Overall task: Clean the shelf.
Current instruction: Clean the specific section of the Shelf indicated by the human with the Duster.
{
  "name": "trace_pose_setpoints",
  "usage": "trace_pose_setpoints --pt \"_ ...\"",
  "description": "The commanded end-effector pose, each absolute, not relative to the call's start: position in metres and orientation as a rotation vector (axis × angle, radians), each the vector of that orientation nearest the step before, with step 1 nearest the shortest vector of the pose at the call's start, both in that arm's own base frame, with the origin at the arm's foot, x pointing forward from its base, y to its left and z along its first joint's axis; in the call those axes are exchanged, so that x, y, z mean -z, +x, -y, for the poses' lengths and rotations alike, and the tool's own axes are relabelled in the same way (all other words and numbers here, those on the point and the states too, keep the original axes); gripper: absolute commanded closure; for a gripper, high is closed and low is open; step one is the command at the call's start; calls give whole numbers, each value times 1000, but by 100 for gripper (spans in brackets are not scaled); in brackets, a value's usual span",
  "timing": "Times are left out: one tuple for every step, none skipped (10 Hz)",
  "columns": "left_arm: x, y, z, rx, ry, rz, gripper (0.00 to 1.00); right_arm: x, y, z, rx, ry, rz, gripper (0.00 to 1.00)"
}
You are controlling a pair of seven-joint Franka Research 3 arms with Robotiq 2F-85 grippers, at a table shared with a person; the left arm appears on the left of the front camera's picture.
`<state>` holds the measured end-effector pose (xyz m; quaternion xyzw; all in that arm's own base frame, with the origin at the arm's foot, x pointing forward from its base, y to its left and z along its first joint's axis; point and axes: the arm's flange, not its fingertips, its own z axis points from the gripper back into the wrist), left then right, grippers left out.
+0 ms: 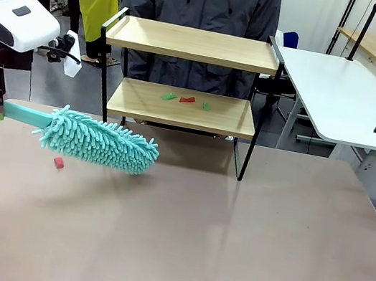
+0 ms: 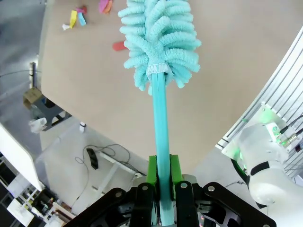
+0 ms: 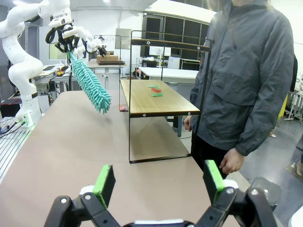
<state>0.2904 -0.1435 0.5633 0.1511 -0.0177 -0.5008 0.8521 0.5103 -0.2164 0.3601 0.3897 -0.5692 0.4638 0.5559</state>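
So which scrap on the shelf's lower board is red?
The middle scrap: small and red, with a green scrap on its left and another green scrap on its right, on the black-framed shelf's lower light wooden board.

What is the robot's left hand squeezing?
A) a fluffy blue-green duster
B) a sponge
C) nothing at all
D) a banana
A: the left gripper is shut on the thin handle of the fluffy blue-green duster, with a green pad pressed on each side of it.
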Motion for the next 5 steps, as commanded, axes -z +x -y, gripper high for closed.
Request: trace_pose_setpoints --pt "-565 288 142 1046 295 45 87 -363 511 216 -1099 914 1346 0" --pt "-565 288 142 1046 295 45 87 -363 511 216 -1099 914 1346 0" --pt "-565 288 142 1046 295 45 87 -363 511 216 -1099 914 1346 0" --pt "-565 288 142 1046 295 45 87 -363 511 216 -1099 914 1346 0" --pt "-565 288 142 1046 295 45 87 -363 511 216 -1099 914 1346 0"
